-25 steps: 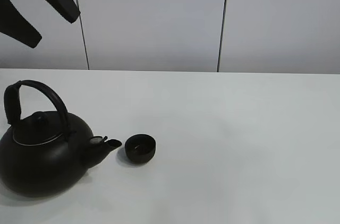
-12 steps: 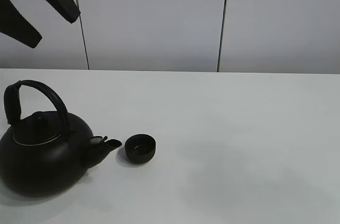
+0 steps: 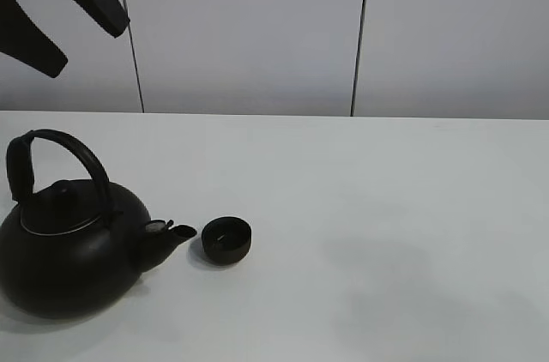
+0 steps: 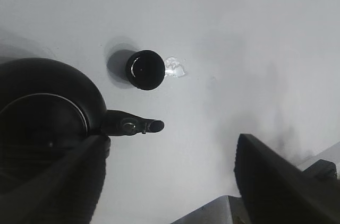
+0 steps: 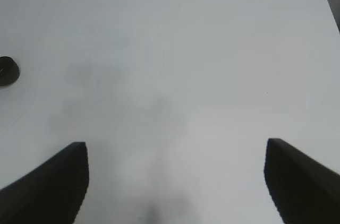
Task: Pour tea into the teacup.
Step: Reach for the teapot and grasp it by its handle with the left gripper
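The small matte black teacup stands on the white table just right of the kettle's spout. The big black kettle with its arched handle sits at the front left. My left gripper hangs open and empty high above the kettle. In the left wrist view the teacup and the kettle lie far below the open left gripper. My right gripper is open and empty over bare table, with the teacup far off at the edge of its view.
The white table runs to a grey panelled wall behind. A small wet glint lies on the table beside the teacup. A faint shadow falls on the table at the front right.
A faint shadow has appeared on the table at the front right and drifted rightward. Kettle, teacup and left gripper have not moved.
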Action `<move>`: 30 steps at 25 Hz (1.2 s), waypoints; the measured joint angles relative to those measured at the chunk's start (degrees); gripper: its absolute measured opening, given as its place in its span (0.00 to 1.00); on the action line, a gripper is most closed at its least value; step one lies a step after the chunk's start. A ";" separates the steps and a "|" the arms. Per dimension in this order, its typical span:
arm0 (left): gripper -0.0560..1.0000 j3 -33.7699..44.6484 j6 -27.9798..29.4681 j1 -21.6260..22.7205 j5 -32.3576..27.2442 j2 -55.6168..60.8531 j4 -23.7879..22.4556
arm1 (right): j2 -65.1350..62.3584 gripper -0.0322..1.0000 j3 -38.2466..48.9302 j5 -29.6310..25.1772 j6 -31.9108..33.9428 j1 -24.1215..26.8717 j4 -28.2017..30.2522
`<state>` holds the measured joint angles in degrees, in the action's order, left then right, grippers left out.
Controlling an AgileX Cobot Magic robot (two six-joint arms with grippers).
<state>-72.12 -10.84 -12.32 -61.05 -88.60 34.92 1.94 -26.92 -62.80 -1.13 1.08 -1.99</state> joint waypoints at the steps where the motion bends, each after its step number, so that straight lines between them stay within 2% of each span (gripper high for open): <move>1: 0.53 0.00 0.00 0.00 0.00 0.00 0.00 | 0.00 0.63 0.00 0.13 0.00 0.00 0.00; 23: 0.53 0.00 0.00 0.00 0.05 0.00 0.00 | 0.00 0.63 0.00 0.75 0.00 0.00 0.06; 30: 0.53 0.00 0.00 0.00 2.00 0.00 0.00 | 0.00 0.63 0.00 0.75 0.00 0.00 0.11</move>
<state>-72.12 -10.84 -12.32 -59.05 -88.60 34.92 1.94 -26.92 -62.05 -1.13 1.08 -1.88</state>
